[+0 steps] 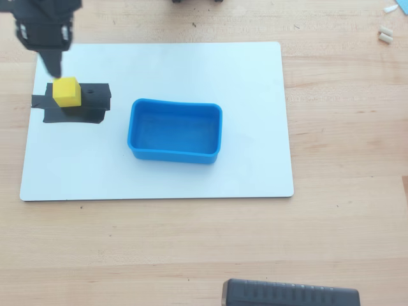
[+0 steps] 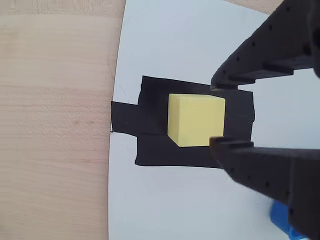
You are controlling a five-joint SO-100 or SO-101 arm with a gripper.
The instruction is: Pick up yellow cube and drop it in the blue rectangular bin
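The yellow cube point(image 1: 65, 91) sits on a black tape patch point(image 1: 89, 105) at the left of a white board. In the wrist view the cube point(image 2: 192, 120) lies beneath the tips of my two black fingers. My gripper point(image 2: 216, 115) is open, with both fingertips above the cube's right part; I cannot tell whether they touch it. In the overhead view the gripper point(image 1: 54, 65) hangs just behind the cube. The blue rectangular bin point(image 1: 175, 156) stands empty at the board's middle, to the right of the cube. A corner of the bin point(image 2: 280, 220) shows in the wrist view.
The white board point(image 1: 191, 185) lies on a wooden table. A dark ribbed object point(image 1: 290, 294) sits at the near edge. Small white bits point(image 1: 385, 35) lie at the far right corner.
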